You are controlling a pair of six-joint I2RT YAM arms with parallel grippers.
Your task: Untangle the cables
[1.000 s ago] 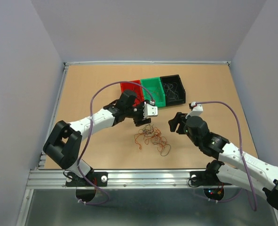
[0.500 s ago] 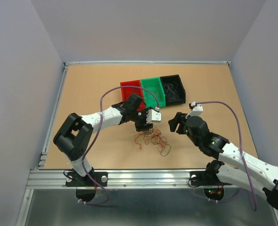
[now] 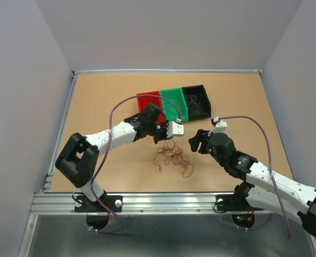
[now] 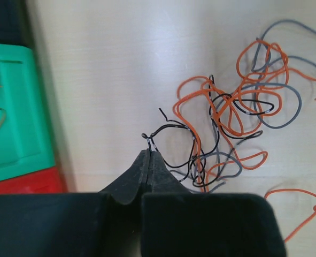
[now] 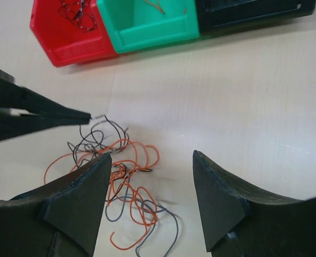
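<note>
One blk cable (image 4: 171,127) pinched, L end effector (image 4: 149,155); R end effector (image 5: 151,154) agape.

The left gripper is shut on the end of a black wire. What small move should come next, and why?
Probably lift the left gripper slowly, away from the tangle. Its jaws pinch one end of the black wire, whose rest runs into orange loops, so a gentle pull would likely draw it free.

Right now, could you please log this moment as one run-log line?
left claw: shut on black wire end | right claw: open, holding nothing | cables: tangled on table | untangling: not yet done
</note>
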